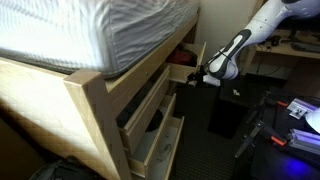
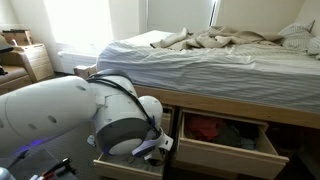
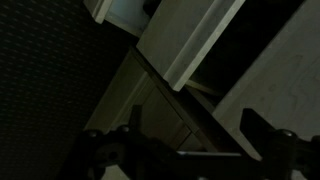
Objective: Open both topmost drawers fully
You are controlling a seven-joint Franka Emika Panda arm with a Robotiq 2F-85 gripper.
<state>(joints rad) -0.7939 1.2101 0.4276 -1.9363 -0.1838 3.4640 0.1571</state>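
Though the pincer (image 1: 198, 76) hangs released — fingers (image 3: 103, 152) spread, nothing between them — a top drawer (image 1: 181, 72) lies just beside it at 9 o'clock in an exterior view. Pulled out, the other top drawer (image 2: 228, 152) stands apart at the pincer's 3 o'clock — red cloth (image 2: 208, 128) inside.

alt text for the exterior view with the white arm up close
A white robot arm fills the foreground, its gripper low at a pale wood drawer under a bed with rumpled bedding. Beside it, a second top drawer stands pulled out with red fabric inside.
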